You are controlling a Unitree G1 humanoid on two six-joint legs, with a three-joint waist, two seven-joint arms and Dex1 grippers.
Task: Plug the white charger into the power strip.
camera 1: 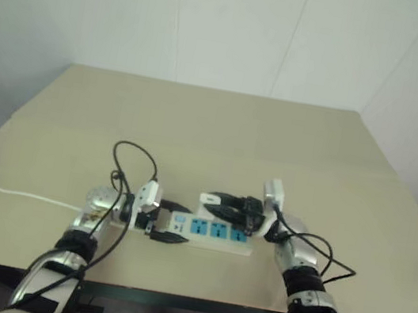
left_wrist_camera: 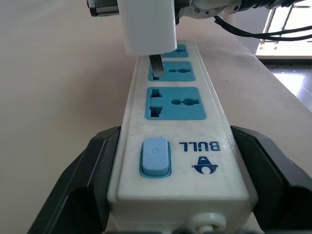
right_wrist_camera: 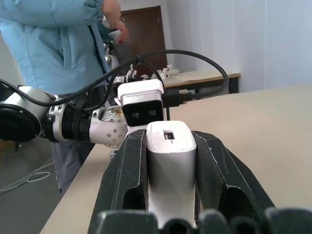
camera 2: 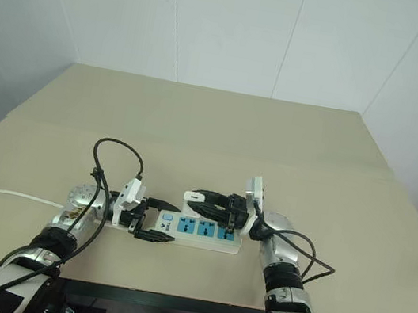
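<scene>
The power strip (camera 1: 216, 232) lies near the table's front edge, a long white bar with three blue sockets. My left gripper (camera 1: 168, 226) is shut on its switch end, one black finger (left_wrist_camera: 83, 185) on each long side of the strip (left_wrist_camera: 175, 146). My right gripper (camera 1: 221, 203) is shut on the white charger (right_wrist_camera: 170, 165) and holds it just over the strip. In the left wrist view the charger (left_wrist_camera: 146, 24) hangs above the middle socket, and a metal prong (left_wrist_camera: 156, 66) points down over the socket, still in the air.
A thin white cord (camera 1: 10, 191) runs from the strip's end off the table's left edge. Black cables loop over both wrists. The tan table (camera 1: 213, 133) stretches back to a white wall. A person in a blue jacket (right_wrist_camera: 58, 44) stands beyond the table's left side.
</scene>
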